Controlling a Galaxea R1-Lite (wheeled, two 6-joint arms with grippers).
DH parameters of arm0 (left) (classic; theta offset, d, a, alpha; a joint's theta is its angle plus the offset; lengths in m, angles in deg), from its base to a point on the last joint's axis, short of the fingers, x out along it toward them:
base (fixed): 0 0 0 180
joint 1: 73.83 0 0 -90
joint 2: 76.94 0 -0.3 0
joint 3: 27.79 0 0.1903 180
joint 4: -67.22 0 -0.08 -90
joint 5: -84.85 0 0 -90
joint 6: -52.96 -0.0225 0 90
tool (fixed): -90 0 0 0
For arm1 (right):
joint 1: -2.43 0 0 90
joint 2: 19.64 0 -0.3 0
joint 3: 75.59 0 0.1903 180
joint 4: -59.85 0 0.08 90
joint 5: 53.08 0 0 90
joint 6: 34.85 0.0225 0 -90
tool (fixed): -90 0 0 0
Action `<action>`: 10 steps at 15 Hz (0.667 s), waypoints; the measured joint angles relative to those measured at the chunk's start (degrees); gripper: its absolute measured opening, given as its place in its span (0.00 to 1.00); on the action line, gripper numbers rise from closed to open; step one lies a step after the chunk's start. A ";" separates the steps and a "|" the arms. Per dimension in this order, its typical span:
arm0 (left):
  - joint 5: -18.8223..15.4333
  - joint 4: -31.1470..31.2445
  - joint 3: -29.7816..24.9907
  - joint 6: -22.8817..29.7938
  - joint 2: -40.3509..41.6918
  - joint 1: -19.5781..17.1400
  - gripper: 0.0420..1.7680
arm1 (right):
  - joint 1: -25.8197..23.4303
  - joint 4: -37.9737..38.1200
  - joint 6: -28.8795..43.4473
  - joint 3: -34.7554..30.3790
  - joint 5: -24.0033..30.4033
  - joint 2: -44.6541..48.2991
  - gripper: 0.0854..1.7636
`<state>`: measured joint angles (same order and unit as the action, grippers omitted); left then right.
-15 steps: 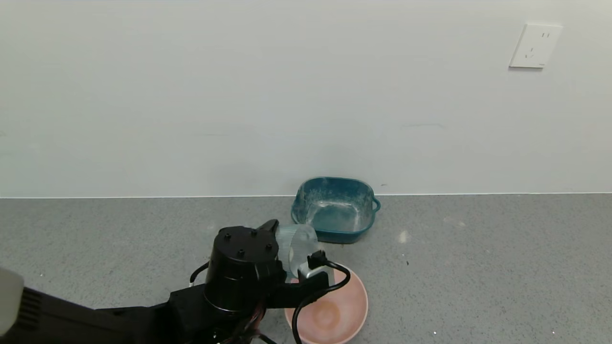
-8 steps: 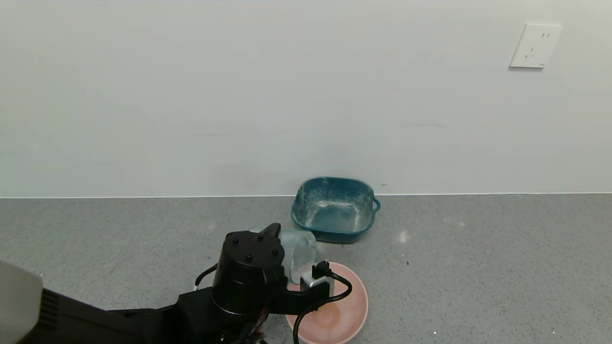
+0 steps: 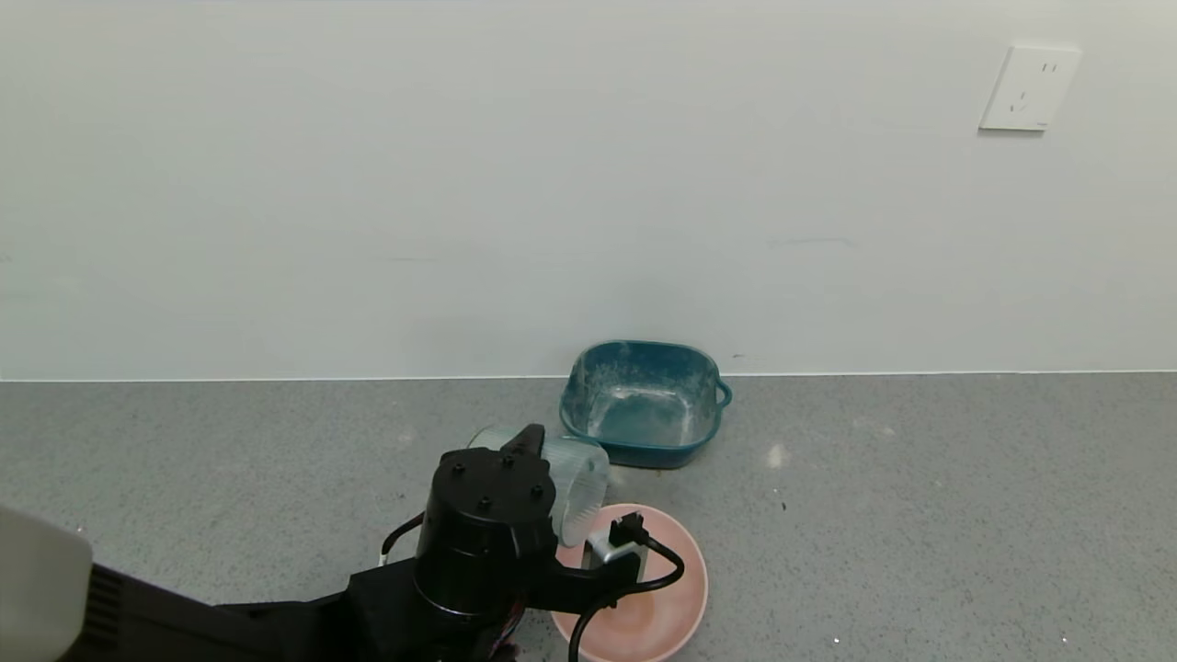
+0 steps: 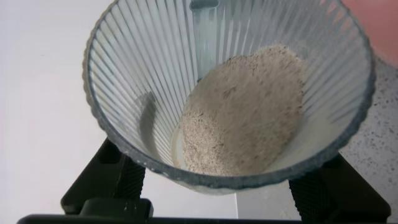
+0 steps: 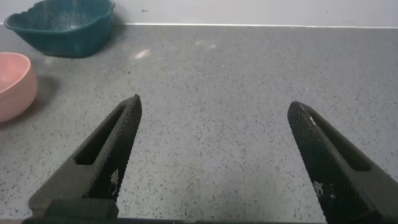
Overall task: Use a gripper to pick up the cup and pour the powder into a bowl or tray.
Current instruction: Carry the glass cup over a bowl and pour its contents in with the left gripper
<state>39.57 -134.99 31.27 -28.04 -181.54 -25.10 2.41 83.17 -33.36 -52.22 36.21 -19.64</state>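
My left gripper (image 3: 544,464) is shut on the cup (image 3: 579,483), a clear ribbed tumbler, and holds it tipped on its side over the far left rim of the pink bowl (image 3: 679,588). In the left wrist view the cup (image 4: 137,74) fills the picture between the two black fingers (image 4: 115,180). The powder (image 4: 242,118) lies as a pale grainy heap against the cup's lower wall, near the base. My right gripper (image 5: 214,115) is open and empty over bare counter; it does not show in the head view.
A square teal tray (image 3: 644,405) with white dust inside stands behind the bowl, against the wall. The right wrist view shows the bowl (image 5: 12,84) and the tray (image 5: 62,28) farther off. Grey speckled counter runs to both sides.
My left gripper has turned slightly in place. The cup has turned further onto its side, so its base now shows beyond the finger. The bowl and tray have not moved.
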 joint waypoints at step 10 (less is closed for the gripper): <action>7.80 0.07 0.24 -6.07 -2.05 4.41 0.72 | 0.00 0.00 -0.01 0.00 0.00 0.00 0.97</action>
<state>47.38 -134.92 31.52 -34.12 -183.59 -20.69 2.41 83.17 -33.37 -52.22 36.21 -19.64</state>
